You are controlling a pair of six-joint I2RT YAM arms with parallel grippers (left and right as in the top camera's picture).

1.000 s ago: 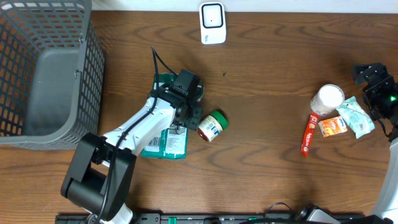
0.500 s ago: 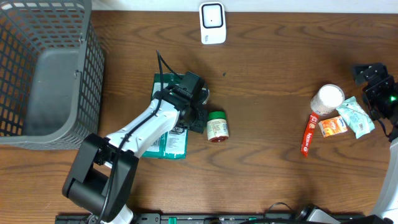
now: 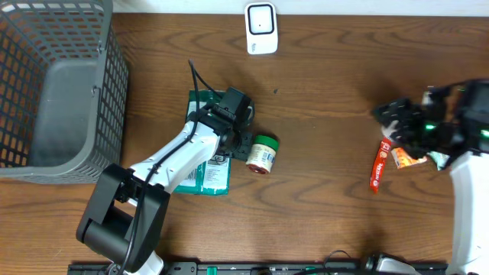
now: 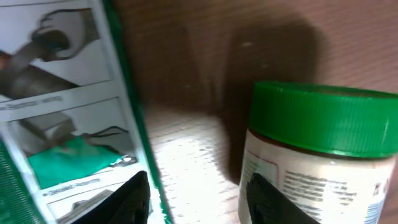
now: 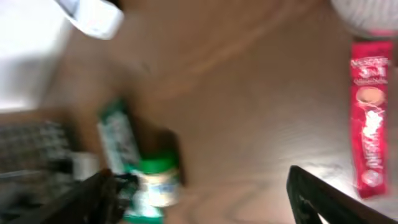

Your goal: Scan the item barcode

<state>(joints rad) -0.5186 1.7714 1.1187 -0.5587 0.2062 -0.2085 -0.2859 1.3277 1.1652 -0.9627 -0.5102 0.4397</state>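
1. Now, the small pale jar with the green screw lid [image 3: 262, 153] lies on its side on the brown wooden counter [image 3: 328, 84], just right of the flat green cardboard box [image 3: 214, 177].
2. The left tool [image 4: 194, 199] sits low beside it, jaws apart with bare counter between them. One finger shows in front of the jar's label, but I cannot tell whether it touches.
3. I'd call this the pick-up step: the jar isn't gripped and no barcode has been presented.
4. Next comes straddling the jar body, closing on it, and carrying it to the white scanner [image 3: 260, 29] at the far edge, label facing it.
5. The right tool [image 5: 205, 196], blurred, jaws wide and empty, hangs by the red sachet [image 3: 377, 168], well apart from the jar.
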